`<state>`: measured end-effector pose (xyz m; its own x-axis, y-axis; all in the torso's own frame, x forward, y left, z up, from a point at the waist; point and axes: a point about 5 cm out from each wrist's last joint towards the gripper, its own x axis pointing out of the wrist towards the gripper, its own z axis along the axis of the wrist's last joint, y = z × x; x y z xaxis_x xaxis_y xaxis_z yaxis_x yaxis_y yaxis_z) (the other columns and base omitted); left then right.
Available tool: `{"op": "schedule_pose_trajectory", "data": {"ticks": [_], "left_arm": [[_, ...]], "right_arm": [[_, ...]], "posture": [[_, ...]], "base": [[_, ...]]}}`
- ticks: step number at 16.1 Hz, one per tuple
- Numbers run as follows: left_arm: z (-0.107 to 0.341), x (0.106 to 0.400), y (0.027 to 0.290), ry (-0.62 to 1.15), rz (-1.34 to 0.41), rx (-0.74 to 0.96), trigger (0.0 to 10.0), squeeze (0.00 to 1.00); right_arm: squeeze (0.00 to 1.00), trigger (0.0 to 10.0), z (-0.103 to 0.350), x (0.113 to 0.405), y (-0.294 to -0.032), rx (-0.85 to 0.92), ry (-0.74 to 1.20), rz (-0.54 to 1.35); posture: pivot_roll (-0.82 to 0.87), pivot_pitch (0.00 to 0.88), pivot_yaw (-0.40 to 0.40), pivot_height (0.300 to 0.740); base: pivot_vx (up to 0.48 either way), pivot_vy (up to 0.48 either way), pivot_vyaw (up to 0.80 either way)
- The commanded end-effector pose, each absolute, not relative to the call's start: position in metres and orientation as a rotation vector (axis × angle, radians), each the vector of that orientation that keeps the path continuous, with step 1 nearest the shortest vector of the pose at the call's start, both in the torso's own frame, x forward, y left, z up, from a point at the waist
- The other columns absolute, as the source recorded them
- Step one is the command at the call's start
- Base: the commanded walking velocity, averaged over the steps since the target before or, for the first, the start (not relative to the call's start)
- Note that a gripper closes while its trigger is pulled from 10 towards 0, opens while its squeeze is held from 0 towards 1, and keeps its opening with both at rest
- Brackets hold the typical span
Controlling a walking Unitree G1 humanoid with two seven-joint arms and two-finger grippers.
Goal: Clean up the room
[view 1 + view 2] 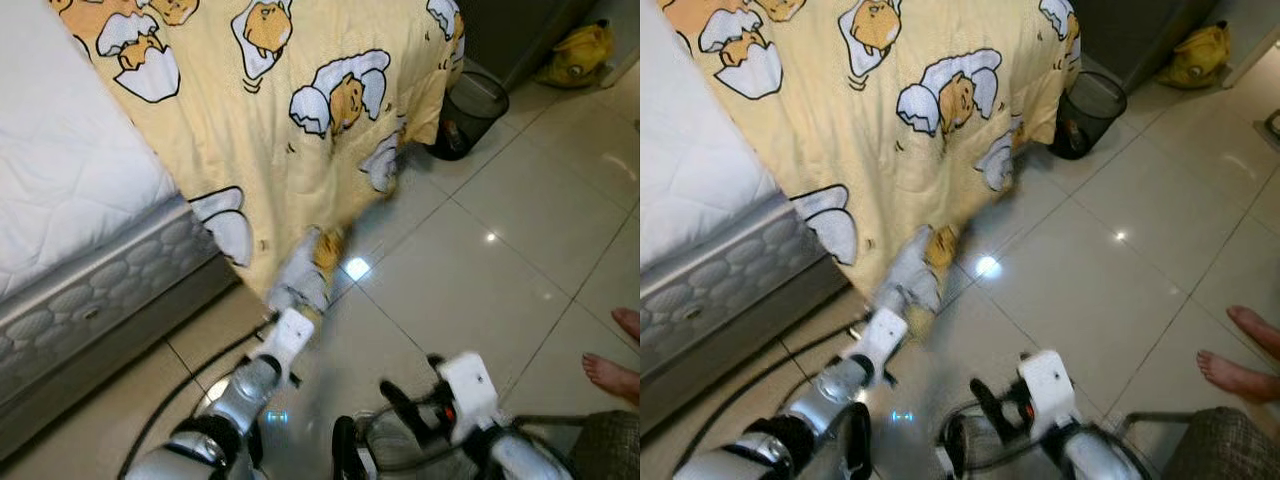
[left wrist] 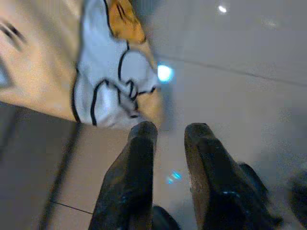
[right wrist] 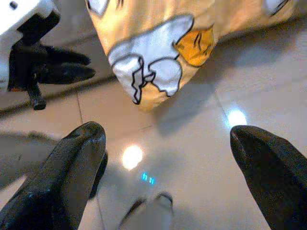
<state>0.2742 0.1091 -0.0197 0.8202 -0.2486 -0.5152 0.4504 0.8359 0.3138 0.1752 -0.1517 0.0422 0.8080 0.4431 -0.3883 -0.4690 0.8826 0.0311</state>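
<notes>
We see a yellow blanket (image 1: 270, 130) printed with egg-and-chick cartoons spread over the upper middle of the head views, draped off the side of the bed (image 1: 70, 200) at the left and hanging down to the tiled floor (image 1: 480, 280). One lower corner of it dangles at the centre of the frame, just above the floor.

Our left gripper (image 2: 168, 139) reaches toward that corner from the lower left. In the left wrist view its two fingers stand close together with a narrow gap and nothing between them, the corner just beyond their tips. Our right gripper (image 3: 168, 148) sits at the bottom centre, fingers spread wide and empty over the tiles.

A black mesh bin (image 1: 468, 110) stands at the upper right beside the blanket's far edge, with a yellow bag (image 1: 575, 52) beyond it. A person's bare feet (image 1: 615, 365) show at the right edge.
</notes>
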Motion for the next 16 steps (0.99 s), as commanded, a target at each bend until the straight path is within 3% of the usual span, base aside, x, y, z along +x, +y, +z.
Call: {"op": "schedule_pose_trajectory", "data": {"ticks": [1,4,6,9,10,11,14,15,16], "left_arm": [[-0.015,0.278,0.116,0.436,-0.326,0.420,10.0,1.00],[0.061,0.318,0.156,0.030,-0.058,0.163,10.0,1.00],[0.087,0.325,0.169,-0.058,0.020,0.102,10.0,1.00],[0.103,0.321,0.165,-0.135,0.012,0.052,10.0,1.00],[0.100,0.315,0.161,-0.130,-0.017,0.115,10.0,0.62],[0.096,0.310,0.160,-0.115,-0.011,0.123,10.0,0.00],[0.083,0.299,0.158,-0.031,0.036,0.093,10.0,0.00],[0.078,0.296,0.159,-0.001,0.046,0.103,10.0,1.00],[0.075,0.294,0.159,0.025,0.036,0.119,10.0,1.00]], "right_arm": [[0.00,10.0,0.040,0.177,-0.155,-0.069,0.395,0.465],[0.00,10.0,0.066,0.234,-0.167,-0.082,0.213,0.264],[0.00,10.0,0.074,0.260,-0.176,-0.079,0.165,0.154],[0.00,10.0,0.082,0.281,-0.172,-0.006,0.111,0.149],[0.00,10.0,0.084,0.286,-0.166,0.018,0.086,0.176],[0.00,10.0,0.084,0.289,-0.162,0.017,0.082,0.179],[0.00,10.0,0.078,0.290,-0.159,-0.057,0.085,0.155],[0.31,10.0,0.078,0.289,-0.158,-0.090,0.077,0.155],[1.00,10.0,0.076,0.288,-0.159,-0.066,0.077,0.138]], "posture": [[-0.13,0.149,-0.094,0.727],[-0.05,0.005,-0.060,0.727],[-0.01,0.000,-0.032,0.727],[0.02,0.000,-0.014,0.727],[0.03,0.000,-0.013,0.727],[0.03,0.000,-0.012,0.727],[0.02,0.000,-0.012,0.727],[0.01,0.000,-0.006,0.727],[0.01,0.000,-0.002,0.727]], "base": [[0.000,0.000,0.00],[0.000,0.000,0.00],[0.000,0.000,0.00],[0.000,0.000,0.00],[0.000,-0.480,0.63],[0.000,-0.480,0.58],[0.000,-0.480,0.58],[0.000,-0.480,0.71],[0.000,-0.480,0.68]]}}
